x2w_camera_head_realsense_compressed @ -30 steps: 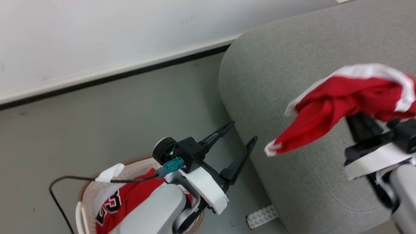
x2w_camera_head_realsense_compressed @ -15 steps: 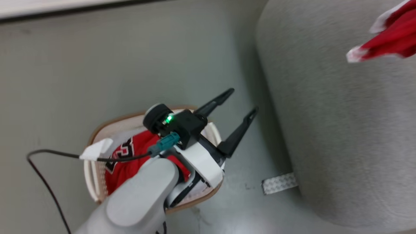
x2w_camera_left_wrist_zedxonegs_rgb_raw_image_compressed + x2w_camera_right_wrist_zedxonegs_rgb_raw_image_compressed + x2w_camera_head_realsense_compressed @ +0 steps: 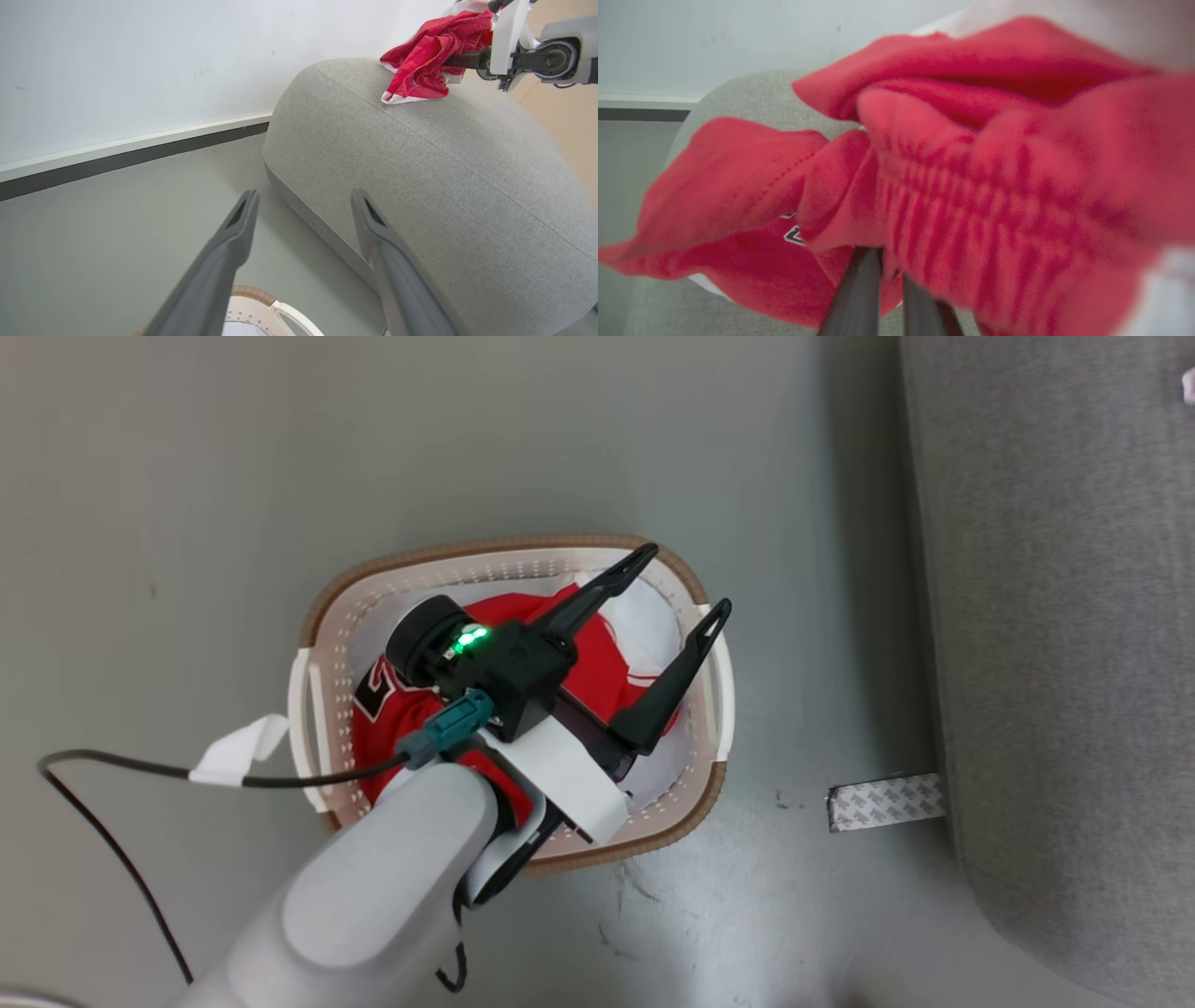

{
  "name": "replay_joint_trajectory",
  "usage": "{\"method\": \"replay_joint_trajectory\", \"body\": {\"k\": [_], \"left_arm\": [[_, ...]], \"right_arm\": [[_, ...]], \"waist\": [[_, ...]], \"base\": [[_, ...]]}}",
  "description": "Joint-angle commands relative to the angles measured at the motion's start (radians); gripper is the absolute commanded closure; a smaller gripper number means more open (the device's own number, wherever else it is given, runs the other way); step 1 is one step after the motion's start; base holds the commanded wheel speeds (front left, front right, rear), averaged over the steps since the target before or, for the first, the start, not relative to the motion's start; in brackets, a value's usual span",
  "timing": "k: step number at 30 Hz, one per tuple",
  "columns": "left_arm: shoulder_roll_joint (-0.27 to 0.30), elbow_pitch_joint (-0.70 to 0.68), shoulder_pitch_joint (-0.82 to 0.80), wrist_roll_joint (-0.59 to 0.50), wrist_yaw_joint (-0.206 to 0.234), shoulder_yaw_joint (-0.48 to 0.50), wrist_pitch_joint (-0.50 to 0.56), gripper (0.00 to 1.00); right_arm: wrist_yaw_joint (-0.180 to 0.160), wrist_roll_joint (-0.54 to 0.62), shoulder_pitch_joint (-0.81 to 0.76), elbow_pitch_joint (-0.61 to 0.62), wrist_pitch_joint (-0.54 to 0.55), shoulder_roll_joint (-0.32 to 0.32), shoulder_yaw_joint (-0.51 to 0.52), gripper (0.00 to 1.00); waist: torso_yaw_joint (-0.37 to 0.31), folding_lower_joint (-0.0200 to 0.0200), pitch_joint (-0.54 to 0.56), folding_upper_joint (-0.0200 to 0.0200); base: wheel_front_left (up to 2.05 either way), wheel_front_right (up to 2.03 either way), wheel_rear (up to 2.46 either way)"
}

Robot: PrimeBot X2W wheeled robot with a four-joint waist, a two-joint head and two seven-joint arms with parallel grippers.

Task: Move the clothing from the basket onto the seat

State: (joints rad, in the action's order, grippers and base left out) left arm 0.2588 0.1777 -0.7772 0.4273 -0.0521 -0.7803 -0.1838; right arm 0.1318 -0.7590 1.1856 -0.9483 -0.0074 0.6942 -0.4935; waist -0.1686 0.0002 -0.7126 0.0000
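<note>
Grey-green floor (image 3: 187, 476) – not much sitting on it

The basket (image 3: 485, 545) stands right on the floor, a bit apart from the sofa (image 3: 1055, 616), which takes up the whole right side. Between them, a small patterned strip of tape (image 3: 885, 802) lies flat with one end against the sofa's base. Some dark scuffs (image 3: 625, 896) mark the floor just below the basket – and up on the sofa's rounded top, red clothing (image 3: 416, 70) looks to touch the fabric.
</note>
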Motion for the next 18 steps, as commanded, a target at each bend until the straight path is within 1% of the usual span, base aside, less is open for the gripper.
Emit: {"method": "replay_joint_trajectory", "body": {"k": [1,5,6,9,11,18], "left_arm": [[0.003,-0.001,-0.013,-0.014,0.0,0.002,-0.003,0.0],[0.002,0.005,-0.021,-0.011,0.003,0.004,-0.01,0.0],[0.002,0.007,-0.022,-0.009,0.004,0.005,-0.01,0.0],[0.004,0.016,-0.017,-0.002,0.005,0.007,-0.014,0.0],[0.004,0.024,-0.01,0.002,0.005,0.005,-0.019,0.0],[0.002,0.065,0.029,0.029,0.007,0.012,-0.042,0.0]], "right_arm": [[-0.002,-0.018,0.013,-0.014,0.019,-0.001,-0.005,1.0],[-0.002,-0.06,0.026,-0.053,0.115,-0.01,-0.033,1.0],[-0.002,-0.069,0.029,-0.057,0.124,-0.01,-0.039,0.78],[-0.002,-0.08,0.034,-0.065,0.128,-0.022,-0.06,0.56],[-0.002,-0.083,0.028,-0.066,0.127,-0.022,-0.078,0.0],[-0.002,-0.111,-0.038,-0.046,0.164,-0.016,-0.161,0.0]], "waist": [[0.012,-0.0002,-0.014,0.0],[0.014,-0.0002,-0.019,0.0],[0.014,-0.0002,-0.018,0.0],[0.008,-0.0002,-0.005,0.0],[0.004,-0.0002,0.013,0.0],[-0.007,-0.0002,0.131,0.0]], "base": [[0.0,0.0,0.0],[0.0,0.0,0.0],[0.0,0.0,0.0],[0.0,0.0,0.0],[0.0,0.0,0.0],[0.0,0.0,0.0]]}}
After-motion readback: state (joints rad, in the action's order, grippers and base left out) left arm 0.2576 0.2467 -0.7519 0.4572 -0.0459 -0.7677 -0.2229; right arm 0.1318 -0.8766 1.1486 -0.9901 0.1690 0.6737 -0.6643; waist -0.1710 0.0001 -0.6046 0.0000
